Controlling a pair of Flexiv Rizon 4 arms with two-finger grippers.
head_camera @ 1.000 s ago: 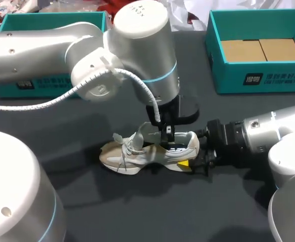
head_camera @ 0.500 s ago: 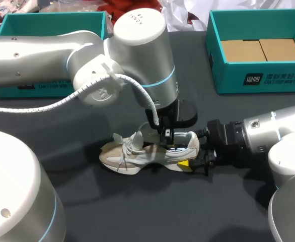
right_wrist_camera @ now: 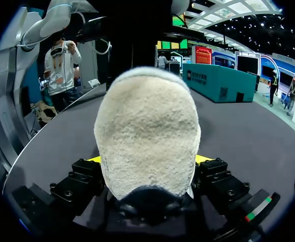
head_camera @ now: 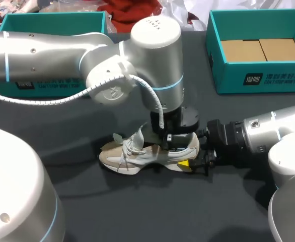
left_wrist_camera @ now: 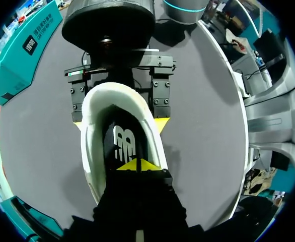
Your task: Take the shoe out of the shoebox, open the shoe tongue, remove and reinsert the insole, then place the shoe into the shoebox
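Shoe (head_camera: 142,154) stands on its sole, outside and well apart from the shoebox (head_camera: 258,78). Right gripper (right_wrist_camera: 148,160) clamps the shoe's heel from both sides. Left gripper (left_wrist_camera: 137,165), tips pressed together, reaches inside the shoe above the insole (left_wrist_camera: 121,146). Advised: firm heel clamp, slow straight insole work.

One shoe (head_camera: 147,154), two teal boxes (head_camera: 52,22) (head_camera: 261,80), two brown cardboard pieces (head_camera: 243,50) (head_camera: 281,49), two robot arms (head_camera: 47,50) (head_camera: 268,133)

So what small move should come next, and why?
Probably lower the left gripper a little: its tips are together above the insole inside the shoe and the right gripper clamps the heel, so the tips could get to the insole.
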